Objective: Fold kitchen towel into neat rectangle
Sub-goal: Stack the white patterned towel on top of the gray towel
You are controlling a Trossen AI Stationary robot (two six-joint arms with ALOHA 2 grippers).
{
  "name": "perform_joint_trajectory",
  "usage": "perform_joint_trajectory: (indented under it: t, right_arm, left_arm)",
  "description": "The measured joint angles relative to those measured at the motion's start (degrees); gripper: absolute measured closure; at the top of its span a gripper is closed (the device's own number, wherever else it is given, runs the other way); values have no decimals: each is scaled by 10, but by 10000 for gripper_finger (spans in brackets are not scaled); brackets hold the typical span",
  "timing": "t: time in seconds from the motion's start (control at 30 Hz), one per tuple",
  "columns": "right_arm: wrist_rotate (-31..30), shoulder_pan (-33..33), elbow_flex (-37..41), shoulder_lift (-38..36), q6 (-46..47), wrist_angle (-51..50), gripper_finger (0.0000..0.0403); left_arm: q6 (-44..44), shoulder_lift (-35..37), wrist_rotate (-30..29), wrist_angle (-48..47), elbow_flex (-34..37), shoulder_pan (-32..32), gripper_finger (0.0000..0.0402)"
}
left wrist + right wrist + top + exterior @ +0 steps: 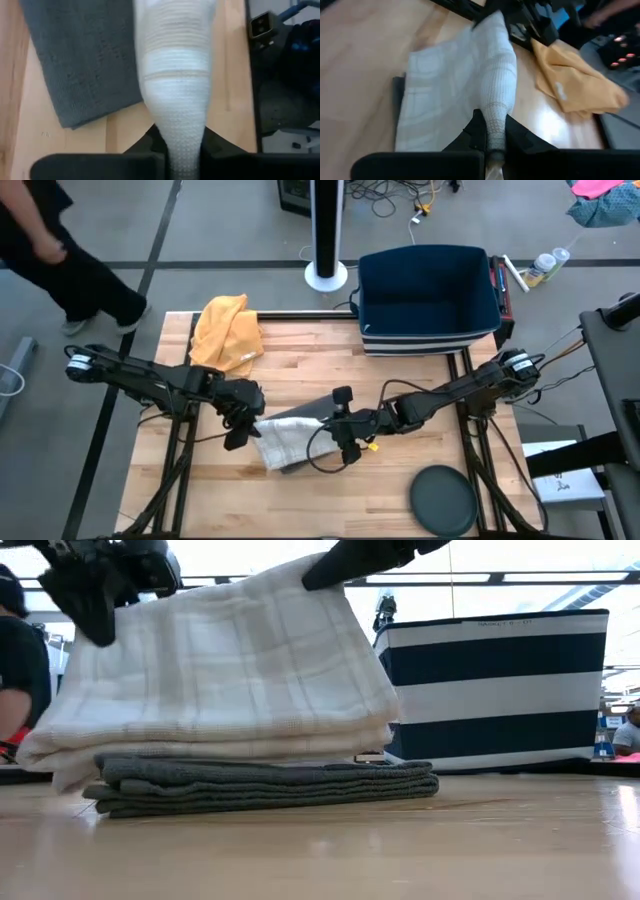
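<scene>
One white kitchen towel (288,432) lies near the middle of the table (400,380), draped over a folded grey towel (270,786) that the high view mostly hides beneath it. The low view shows the white towel doubled over, its upper layer lifted at both ends above the grey stack. The left gripper (240,423) pinches the towel's left end; its own wrist view shows the fingers (145,145) closed tight on a bunched fold of white cloth. The right gripper (349,432) holds the right end, fingers (475,132) narrow on the fabric in its wrist view too. That view also shows the left gripper gripping the far end.

One yellow cloth (227,330) sits crumpled at the table's back left corner, well apart from the towels. One navy bin (428,298) with white stripes stands at the back right; faint lettering near its rim in the low view is too small to read. One dark round disc (443,500) rests at the front right. A person (60,255) walks past the table's back left.
</scene>
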State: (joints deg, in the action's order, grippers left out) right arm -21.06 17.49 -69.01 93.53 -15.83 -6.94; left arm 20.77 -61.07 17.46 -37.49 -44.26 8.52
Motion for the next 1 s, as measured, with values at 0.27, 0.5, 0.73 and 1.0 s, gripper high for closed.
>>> perform_joint_trajectory:
  t: [0.27,0.5,0.73,1.0]
  right_arm:
    - [-77,-49,1,-17,-61,0,385]
    - [-54,-107,26,-13,-107,13,390]
    - [0,-155,42,-14,-123,52,390]
    - [17,-184,67,-6,-173,97,390]
  left_arm:
    - [-44,-5,-103,-72,-112,8,384]
    - [-55,-17,-259,-136,-122,8,380]
    - [-111,-47,-357,-124,-123,2,381]
    - [-128,-76,-420,-140,-123,-6,380]
